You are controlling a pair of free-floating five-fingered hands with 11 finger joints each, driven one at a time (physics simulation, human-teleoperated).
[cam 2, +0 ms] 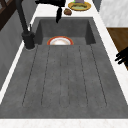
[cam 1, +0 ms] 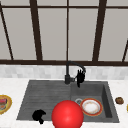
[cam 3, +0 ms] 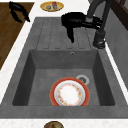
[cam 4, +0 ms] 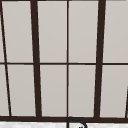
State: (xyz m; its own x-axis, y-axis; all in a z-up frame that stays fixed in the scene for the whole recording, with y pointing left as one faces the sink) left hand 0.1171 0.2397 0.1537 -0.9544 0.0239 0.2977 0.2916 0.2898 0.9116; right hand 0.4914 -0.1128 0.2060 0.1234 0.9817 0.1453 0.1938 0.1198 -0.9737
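Red sphere (cam 1: pixel 67 114): nearest the front camera, large, plain red, covering the front rim of the sink at centre; what it is cannot be told.
Left hand (cam 1: pixel 38 116): black, hanging at the front left edge of the sink, over the rim near the drainboard; fingers curled downward, holding nothing. In the right side view it hangs over the wooden floor (cam 3: pixel 11 30) beyond the counter edge, at (cam 3: pixel 18 11); in the left side view its fingertips show at the right border (cam 2: pixel 122 56).
Right hand (cam 1: pixel 80 76): black, at the faucet, just beside the spout; fingers straight and pointing toward the faucet, thumb hanging down. In the right side view (cam 3: pixel 75 21) the fingertips reach the faucet's upright pipe; whether they press it cannot be told.
Faucet (cam 1: pixel 68 75): dark, arched spout, standing on the back rim between drainboard and basin.
Sink (cam 1: pixel 45 92): grey, ribbed drainboard on the left, deep basin on the right.
Plate (cam 3: pixel 69 94): red-rimmed, white centre with a patterned band, lying flat on the basin floor beside the drain (cam 3: pixel 82 79).
Left counter: yellow plate (cam 1: pixel 4 103) carrying food.
Right counter: small brown round item (cam 1: pixel 119 100).
Window (cam 4: pixel 67 60): dark frames, pale panes, behind the sink.
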